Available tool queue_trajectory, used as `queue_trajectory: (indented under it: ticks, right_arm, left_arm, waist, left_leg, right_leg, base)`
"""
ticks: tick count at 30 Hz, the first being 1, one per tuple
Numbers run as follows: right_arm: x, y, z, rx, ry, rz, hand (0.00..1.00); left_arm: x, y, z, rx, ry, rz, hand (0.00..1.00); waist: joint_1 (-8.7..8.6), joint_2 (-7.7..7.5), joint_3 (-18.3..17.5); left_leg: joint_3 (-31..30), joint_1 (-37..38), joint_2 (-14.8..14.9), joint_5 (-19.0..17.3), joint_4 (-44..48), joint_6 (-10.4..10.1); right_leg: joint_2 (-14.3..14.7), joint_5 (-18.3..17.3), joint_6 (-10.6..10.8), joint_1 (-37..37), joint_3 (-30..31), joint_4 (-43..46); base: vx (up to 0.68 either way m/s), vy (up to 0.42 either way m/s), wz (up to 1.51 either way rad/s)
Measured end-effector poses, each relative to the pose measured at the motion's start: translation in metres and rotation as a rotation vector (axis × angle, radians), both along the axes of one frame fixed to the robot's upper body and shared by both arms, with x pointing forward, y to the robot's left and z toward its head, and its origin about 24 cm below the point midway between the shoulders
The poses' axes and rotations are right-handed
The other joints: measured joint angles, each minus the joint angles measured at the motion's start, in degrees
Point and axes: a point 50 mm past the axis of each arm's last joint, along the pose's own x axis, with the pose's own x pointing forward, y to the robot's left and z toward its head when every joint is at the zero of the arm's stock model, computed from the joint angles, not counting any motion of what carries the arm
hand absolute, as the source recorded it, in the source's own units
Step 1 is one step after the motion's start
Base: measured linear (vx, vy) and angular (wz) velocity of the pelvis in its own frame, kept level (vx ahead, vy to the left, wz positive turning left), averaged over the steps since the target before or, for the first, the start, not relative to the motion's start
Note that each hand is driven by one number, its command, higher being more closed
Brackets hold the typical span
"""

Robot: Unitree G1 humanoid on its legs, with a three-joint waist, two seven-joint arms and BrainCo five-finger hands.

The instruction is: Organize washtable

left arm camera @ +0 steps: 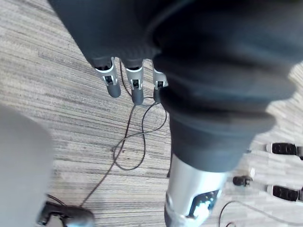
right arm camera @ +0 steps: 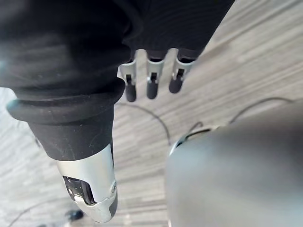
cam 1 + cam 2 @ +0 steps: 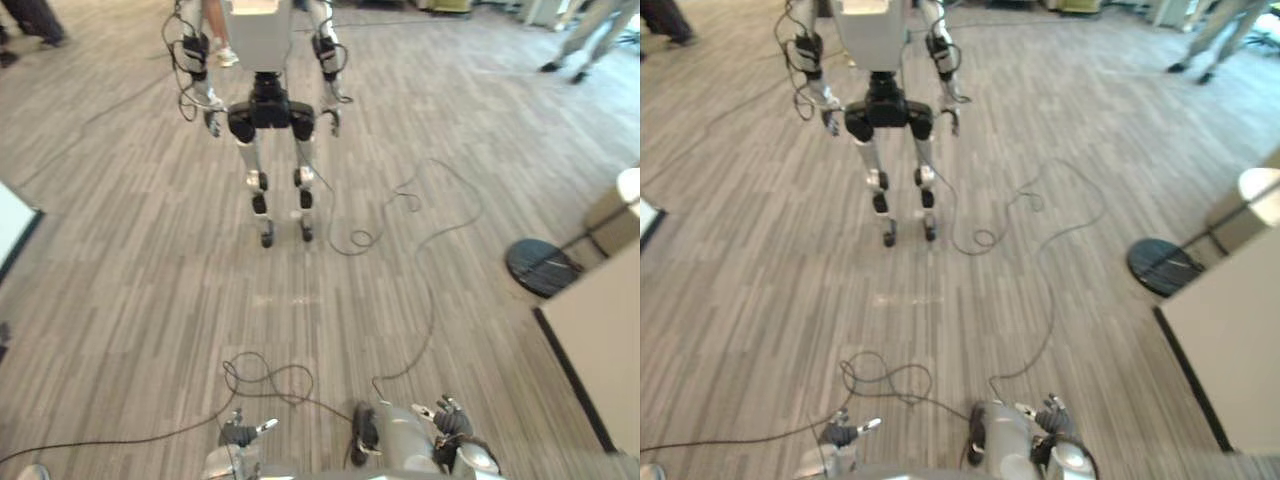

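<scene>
Floor of grey planks lies ahead, a second robot standing on it. Left hand and right hand hang down, fingers straight, holding nothing. At right, a pale worktop corner; no wash things visible, so the step is unclear.

A robotics lab or test hall, by the look of it: a wide open grey plank floor strewn with loose cables, a second humanoid robot hanging upright (its feet seem just off the floor), and people's legs at the far edge.
</scene>
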Motion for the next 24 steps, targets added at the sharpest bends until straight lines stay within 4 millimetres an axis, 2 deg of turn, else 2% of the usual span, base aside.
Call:
queue_trajectory:
  ticks: [1, 2, 3, 4, 5, 7, 9, 10, 11, 12, 13, 14, 15, 16, 17, 18, 19, 20, 21, 23, 24]
  right_arm:
    - [0.002, -0.003, 0.001, -0.012, -0.003, 0.007, 0.00]
    - [0.001, -0.004, 0.001, -0.015, 0.004, 0.006, 0.00]
    - [-0.004, -0.003, -0.001, -0.011, 0.029, -0.001, 0.00]
    - [-0.006, 0.001, -0.003, -0.001, 0.042, -0.002, 0.00]
    - [-0.007, 0.004, -0.004, 0.003, 0.046, 0.001, 0.00]
    - [-0.003, 0.008, -0.004, 0.005, 0.047, 0.015, 0.00]
    - [0.000, 0.010, -0.004, 0.009, 0.046, 0.023, 0.00]
    - [-0.001, 0.012, -0.006, 0.019, 0.059, 0.011, 0.00]
    - [-0.006, 0.012, -0.009, 0.026, 0.078, -0.005, 0.00]
    - [-0.009, 0.008, -0.010, 0.018, 0.089, -0.010, 0.00]
    - [-0.012, 0.007, -0.010, 0.015, 0.097, -0.010, 0.00]
    - [-0.017, 0.020, -0.013, 0.049, 0.109, -0.014, 0.00]
    - [-0.021, 0.022, -0.015, 0.057, 0.118, -0.019, 0.00]
    - [-0.025, 0.028, -0.017, 0.075, 0.140, -0.026, 0.00]
    - [-0.026, 0.028, -0.018, 0.081, 0.142, -0.033, 0.00]
    - [-0.027, 0.025, -0.018, 0.077, 0.141, -0.046, 0.00]
    - [-0.024, 0.022, -0.016, 0.067, 0.126, -0.049, 0.00]
    - [-0.024, 0.019, -0.015, 0.057, 0.124, -0.044, 0.00]
    - [-0.021, 0.016, -0.013, 0.045, 0.106, -0.039, 0.00]
    - [-0.019, 0.016, -0.012, 0.042, 0.089, -0.039, 0.00]
    - [-0.019, 0.015, -0.012, 0.042, 0.088, -0.047, 0.00]
  left_arm:
    - [-0.001, -0.001, 0.000, -0.002, -0.005, 0.000, 0.00]
    - [0.000, -0.001, 0.001, -0.001, -0.010, -0.001, 0.00]
    - [0.002, 0.001, 0.003, 0.006, -0.023, -0.001, 0.00]
    - [0.004, 0.004, 0.005, 0.018, -0.041, -0.002, 0.00]
    - [0.004, 0.006, 0.006, 0.023, -0.047, -0.001, 0.00]
    - [0.008, 0.009, 0.010, 0.036, -0.075, -0.003, 0.00]
    - [0.011, 0.009, 0.011, 0.034, -0.087, -0.001, 0.00]
    - [0.015, 0.007, 0.013, 0.033, -0.106, -0.004, 0.00]
    - [0.017, 0.007, 0.013, 0.035, -0.111, -0.013, 0.00]
    - [0.015, 0.004, 0.012, 0.033, -0.105, -0.024, 0.00]
    - [0.013, 0.002, 0.011, 0.022, -0.103, -0.019, 0.00]
    - [0.016, 0.012, 0.013, 0.054, -0.103, -0.034, 0.00]
    - [0.017, 0.015, 0.014, 0.067, -0.101, -0.050, 0.00]
    - [0.017, 0.020, 0.014, 0.081, -0.093, -0.066, 0.00]
    - [0.018, 0.022, 0.013, 0.080, -0.080, -0.071, 0.00]
    - [0.019, 0.021, 0.012, 0.075, -0.062, -0.075, 0.00]
    - [0.016, 0.017, 0.009, 0.063, -0.041, -0.076, 0.00]
    - [0.014, 0.015, 0.007, 0.056, -0.034, -0.081, 0.00]
    - [0.012, 0.012, 0.006, 0.049, -0.027, -0.087, 0.00]
    - [0.011, 0.009, 0.005, 0.040, -0.024, -0.089, 0.00]
    - [0.011, 0.009, 0.005, 0.036, -0.025, -0.083, 0.00]
  waist:
    - [0.54, 0.52, 0.4]
    - [0.58, 0.91, 0.7]
    - [0.63, 0.57, 0.9]
    - [0.99, -0.61, 0.9]
    - [1.02, -1.12, 0.8]
    - [1.32, -1.41, 0.7]
    - [1.72, -1.35, 0.7]
    - [2.98, -1.75, 1.0]
    - [3.62, -1.77, 1.0]
    - [4.05, -0.73, 0.3]
    - [4.01, -0.68, -0.6]
    - [3.39, -4.81, -1.9]
    - [3.19, -6.22, -2.6]
    - [2.70, -7.68, -2.6]
    - [2.20, -7.75, -2.1]
    - [2.13, -7.54, -1.4]
    - [1.90, -6.75, -1.0]
    - [1.49, -5.87, -0.7]
    - [0.84, -5.46, -0.7]
    - [0.74, -5.27, -0.7]
    - [0.91, -5.27, -0.7]
  left_leg:
    - [1.0, -4.6, 3.1, 2.1, 10.6, -0.1]
    - [1.7, -6.3, 4.4, 1.9, 13.8, 0.2]
    - [2.5, -9.2, 5.1, 1.4, 16.9, 1.0]
    - [4.0, -12.2, 4.8, 1.2, 16.6, 1.3]
    - [4.8, -13.9, 4.5, 0.7, 15.6, 2.1]
    - [8.4, -20.7, 3.1, -1.9, 5.3, 2.8]
    - [9.6, -23.3, 1.5, -1.9, -4.7, 2.9]
    - [9.9, -23.8, -0.1, -1.1, -15.0, 2.6]
    - [9.6, -23.1, -1.6, 2.2, -23.7, 1.8]
    - [8.6, -22.9, -1.3, 5.8, -30.2, 2.5]
    - [7.2, -23.2, -1.7, 11.9, -28.2, 7.4]
    - [8.3, -22.7, -4.1, 8.5, -27.0, 8.5]
    - [8.8, -22.3, -5.0, 7.6, -26.8, 8.8]
    - [9.0, -20.5, -6.4, 5.3, -26.4, 9.7]
    - [8.9, -18.1, -7.2, 3.7, -26.6, 10.2]
    - [9.0, -15.0, -8.0, 2.1, -27.1, 10.5]
    - [9.0, -9.9, -8.4, 0.4, -28.4, 10.6]
    - [9.0, -7.3, -8.4, -0.1, -29.7, 10.6]
    - [8.7, -3.1, -8.5, -0.2, -32.4, 10.8]
    - [7.8, 1.5, -8.4, -0.3, -35.7, 10.5]
    - [7.4, 3.7, -8.4, -1.0, -36.7, 9.2]
  right_leg:
    - [1.4, -3.5, -1.5, 3.7, 1.2, -0.9]
    - [1.8, -3.8, -1.9, 5.8, 1.2, -1.3]
    - [2.2, -4.3, -2.7, 10.8, 1.9, -3.0]
    - [2.1, -5.7, -2.6, 15.8, 3.1, -6.2]
    - [2.1, -6.0, -2.5, 17.5, 3.8, -7.5]
    - [1.5, -6.3, -1.9, 22.8, 5.5, -11.5]
    - [1.1, -6.4, -1.8, 25.9, 7.4, -13.8]
    - [0.4, -6.7, -1.1, 28.2, 9.3, -14.9]
    - [0.3, -7.2, 0.4, 29.6, 10.7, -15.2]
    - [1.3, -8.2, 2.2, 30.8, 12.3, -15.2]
    - [1.4, -9.6, 4.5, 32.6, 13.9, -14.0]
    - [-1.7, -9.3, 5.7, 31.7, 14.4, -10.5]
    - [-2.8, -8.0, 7.0, 30.1, 14.7, -7.3]
    - [-3.9, -3.0, 8.5, 26.5, 14.6, 1.7]
    - [-4.7, 1.5, 10.5, 23.5, 14.7, 9.8]
    - [-5.5, 1.5, 12.0, 20.5, 14.4, 18.3]
    - [-5.9, 0.0, 11.6, 17.1, 13.1, 25.8]
    - [-5.9, -0.9, 11.3, 15.5, 12.3, 27.4]
    - [-5.8, -2.7, 11.0, 12.2, 9.9, 27.2]
    - [-5.6, -5.7, 10.0, 8.6, 7.0, 19.6]
    - [-5.5, -6.1, 9.7, 7.2, 6.6, 12.3]
  base:
    - [0.77, -0.133, 0.19]
    - [0.60, -0.086, 0.15]
    - [0.69, -0.092, 0.22]
    - [0.80, -0.109, 0.21]
    - [0.74, -0.089, 0.01]
    - [0.57, -0.008, -0.33]
    - [0.64, 0.094, -0.57]
    - [0.64, 0.136, -0.79]
    - [0.63, 0.180, -0.87]
    - [0.66, 0.254, -0.83]
    - [0.81, 0.298, -0.53]
    - [0.69, 0.253, -0.29]
    - [0.67, 0.204, 0.01]
    - [0.66, 0.220, 0.00]
    - [0.65, 0.221, 0.02]
    - [0.60, 0.212, 0.04]
    - [0.45, 0.158, 0.02]
    - [0.52, 0.176, 0.10]
    - [0.54, 0.151, 0.26]
    - [0.42, 0.088, 0.35]
    - [0.43, -0.003, 0.43]
